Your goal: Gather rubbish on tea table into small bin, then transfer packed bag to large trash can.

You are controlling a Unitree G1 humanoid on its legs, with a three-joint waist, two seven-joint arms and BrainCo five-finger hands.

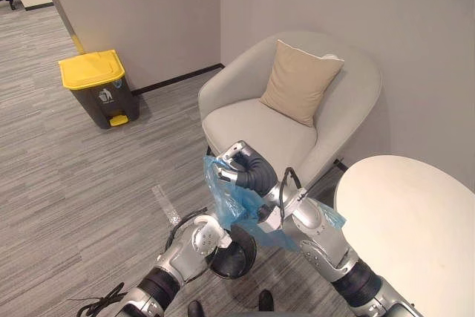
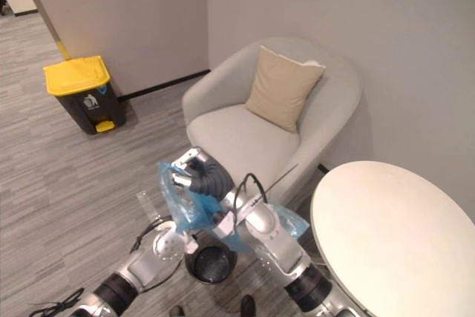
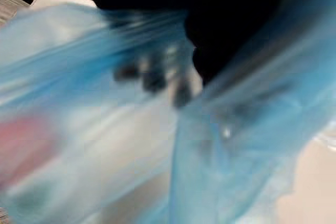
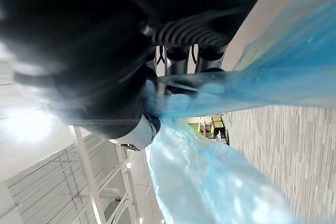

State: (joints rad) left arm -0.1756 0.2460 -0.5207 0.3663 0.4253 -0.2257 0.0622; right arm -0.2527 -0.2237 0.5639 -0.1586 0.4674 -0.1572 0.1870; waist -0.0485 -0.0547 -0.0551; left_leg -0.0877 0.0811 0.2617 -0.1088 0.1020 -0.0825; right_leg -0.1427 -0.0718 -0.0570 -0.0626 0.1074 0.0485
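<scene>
My right hand [image 1: 236, 162] is raised in front of the armchair, shut on the top of a blue plastic bag [image 1: 226, 202]. In the right wrist view its fingers [image 4: 178, 59] pinch the gathered blue film [image 4: 220, 182]. The bag hangs down towards the small black bin [image 1: 236, 256] on the floor. At the bin's rim, against the bag's lower part, is my left hand [image 1: 206, 240]. In the left wrist view the blue film [image 3: 105, 129] blurs its fingers. The large dark trash can with a yellow lid [image 1: 96, 88] stands by the far wall to the left.
A grey armchair [image 1: 260, 128] with a beige cushion [image 1: 299, 82] stands straight ahead in the corner. The round white tea table [image 1: 408, 213] is at my right. Open carpet floor stretches left towards the trash can.
</scene>
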